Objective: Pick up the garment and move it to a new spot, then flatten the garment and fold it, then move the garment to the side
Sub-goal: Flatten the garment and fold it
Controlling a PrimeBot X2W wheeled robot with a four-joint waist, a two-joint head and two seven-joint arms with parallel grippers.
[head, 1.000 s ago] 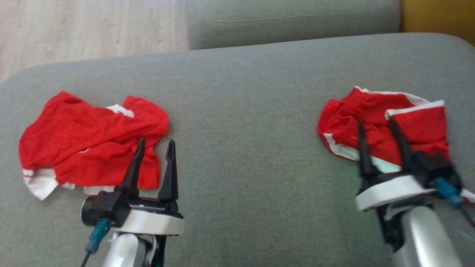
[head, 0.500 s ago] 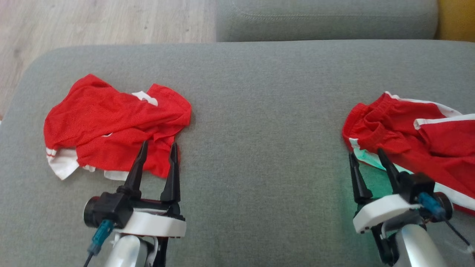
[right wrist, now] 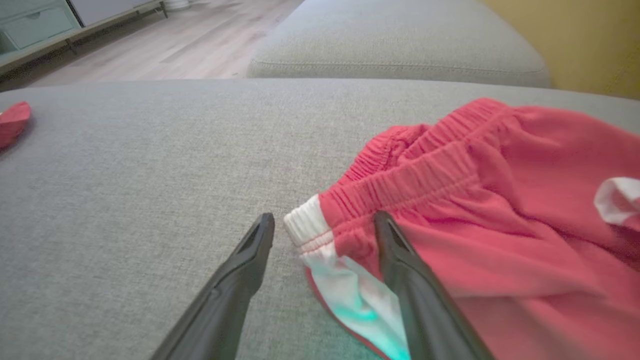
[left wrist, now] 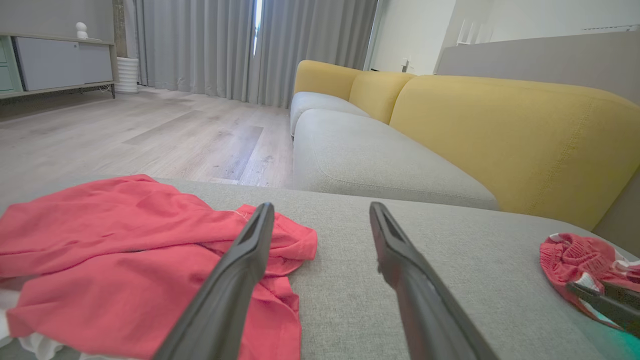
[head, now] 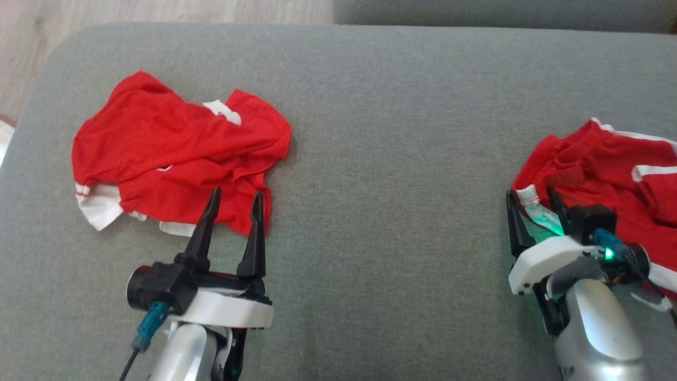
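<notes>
On the grey cushion (head: 391, 159): two red garments, well apart. A crumpled shirt (head: 169, 143) lies at the robot's left. The shorts (head: 592, 159) lie at its right and run off the edge of the head view. Neither is flattened or folded.

Step in hand (judgement): first pick-up, grasp not yet made. The right gripper (head: 530, 193) looks like the working one.
- It sits low over the cushion, fingers apart, nothing held.
- In the right wrist view, the white-trimmed waistband corner (right wrist: 305, 225) lies between the fingers. One finger is over red cloth, the other over bare cushion.
- Cannot tell whether the tips touch the fabric.

Next move calls for:
- Bring the tips down around that corner and close on it.
- The cloth is thin and slack, so a shallow bite may slip. Take the elastic band if possible.
- Lift and carry toward the bare middle of the cushion.

Left gripper (head: 236, 193): fingers apart, empty, pointing away from the robot. The tips are over the shirt's near edge. The left wrist view suggests it is raised, roughly level with the cushion.
</notes>
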